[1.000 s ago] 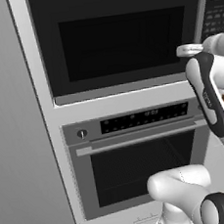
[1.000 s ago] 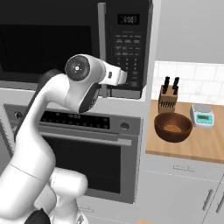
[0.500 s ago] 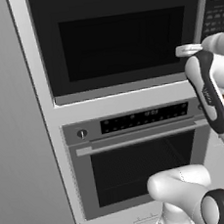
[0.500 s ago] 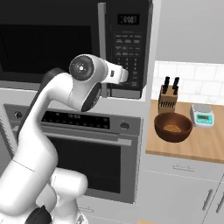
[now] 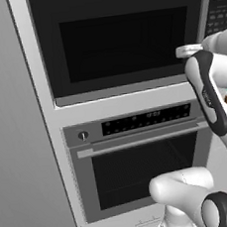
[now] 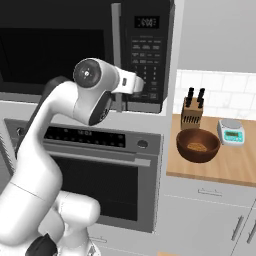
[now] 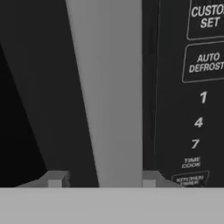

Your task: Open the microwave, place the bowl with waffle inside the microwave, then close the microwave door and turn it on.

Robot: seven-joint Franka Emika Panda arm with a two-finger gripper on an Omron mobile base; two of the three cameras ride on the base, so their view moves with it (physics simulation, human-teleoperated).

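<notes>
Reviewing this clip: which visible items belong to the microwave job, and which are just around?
Job: microwave; microwave door with handle; bowl with waffle; gripper.
Just around: oven; knife block; kitchen scale.

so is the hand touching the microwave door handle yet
Cannot tell. In the hand view the fingertips sit either side of the grey handle, but the contact line is hidden at the bottom edge.

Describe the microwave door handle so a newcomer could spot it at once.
Find the black microwave built into the wall above the grey oven. Between its dark window and the keypad runs the handle: a tall grey vertical bar, unlike the oven's horizontal one.
</notes>
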